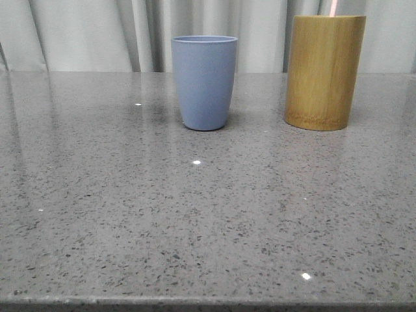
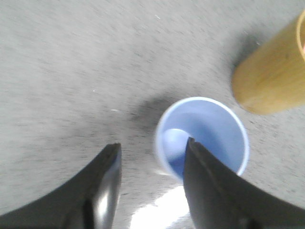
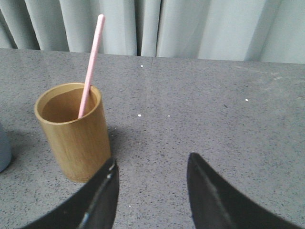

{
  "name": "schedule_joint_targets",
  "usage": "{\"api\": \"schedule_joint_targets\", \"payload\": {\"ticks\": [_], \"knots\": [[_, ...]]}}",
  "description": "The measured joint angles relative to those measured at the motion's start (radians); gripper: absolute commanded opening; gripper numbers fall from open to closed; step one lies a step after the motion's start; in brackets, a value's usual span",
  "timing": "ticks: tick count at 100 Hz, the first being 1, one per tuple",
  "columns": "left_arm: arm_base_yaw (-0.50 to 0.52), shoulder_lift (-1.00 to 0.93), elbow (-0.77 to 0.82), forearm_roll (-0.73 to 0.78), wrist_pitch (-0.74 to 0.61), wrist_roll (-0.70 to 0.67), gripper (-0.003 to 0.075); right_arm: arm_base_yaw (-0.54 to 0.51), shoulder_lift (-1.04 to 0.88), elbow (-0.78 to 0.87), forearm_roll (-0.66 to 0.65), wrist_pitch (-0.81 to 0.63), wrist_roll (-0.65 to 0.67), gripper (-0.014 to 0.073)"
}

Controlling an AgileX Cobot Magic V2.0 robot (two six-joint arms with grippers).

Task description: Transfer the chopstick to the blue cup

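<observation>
The blue cup [image 1: 205,81] stands upright at the table's back middle. It is empty inside in the left wrist view [image 2: 202,138]. One pale pink chopstick [image 3: 91,64] leans in the yellow-brown bamboo cylinder [image 3: 74,131]; only its tip [image 1: 333,7] shows above the cylinder [image 1: 324,71] in the front view. My left gripper [image 2: 152,149] is open and empty, above the blue cup, slightly to one side of it. My right gripper [image 3: 151,162] is open and empty, beside the bamboo cylinder. Neither gripper shows in the front view.
The grey speckled table [image 1: 195,221] stretches toward the front edge. Pale curtains [image 1: 97,32] hang behind the table. The bamboo cylinder also shows in the left wrist view [image 2: 271,78], close beside the blue cup.
</observation>
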Motion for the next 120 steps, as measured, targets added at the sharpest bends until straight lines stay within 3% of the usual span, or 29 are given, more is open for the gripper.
{"api": "schedule_joint_targets", "payload": {"ticks": [29,61,82,97,120], "knots": [[0.000,-0.211,0.118,0.177,-0.015,-0.079,0.0281,0.026,0.000,-0.025,0.000,0.002,0.000,0.0357],[0.000,-0.491,0.446,0.230,-0.144,-0.129,0.0281,0.056,0.067,-0.089,0.000,0.019,0.000,0.0362],[0.000,-0.694,0.701,0.244,-0.219,-0.138,0.0282,0.085,0.178,-0.181,0.041,0.029,0.000,0.0373],[0.000,-0.841,0.866,0.247,-0.263,-0.152,0.0282,0.085,0.292,-0.278,0.099,0.029,0.000,0.0465],[0.000,-0.985,0.995,0.247,-0.273,-0.163,0.0282,0.086,0.478,-0.414,0.166,0.025,0.000,0.0484]]}}
